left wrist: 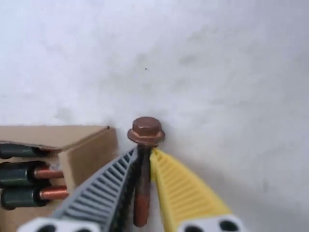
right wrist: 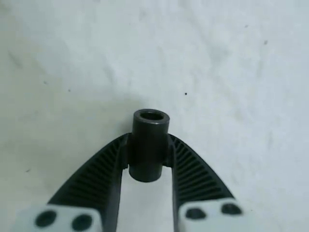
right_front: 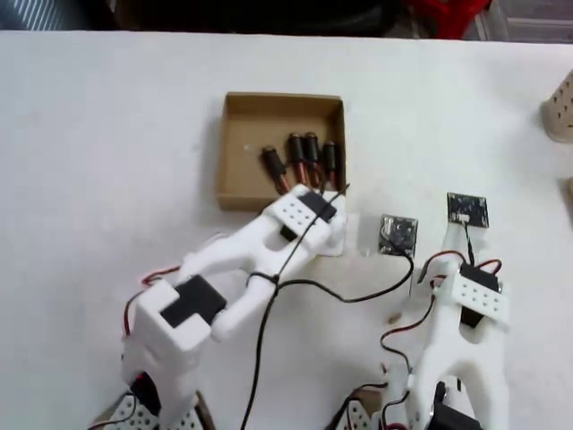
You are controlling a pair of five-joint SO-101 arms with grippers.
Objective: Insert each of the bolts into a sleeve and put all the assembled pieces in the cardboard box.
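Bolt (left wrist: 143, 179) sits in left jaws, sleeve (right wrist: 150, 145) in right jaws.

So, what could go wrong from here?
1. The bolt sits in the left gripper with its head sticking out in front and its shank running back inside the grip. The sleeve in the right gripper may therefore have no free end to slide onto.
2. The sleeve is pinched only near the gripper's tip, so a misaligned push could twist it loose.
3. The left gripper is close to a corner of the cardboard box and could nudge it.
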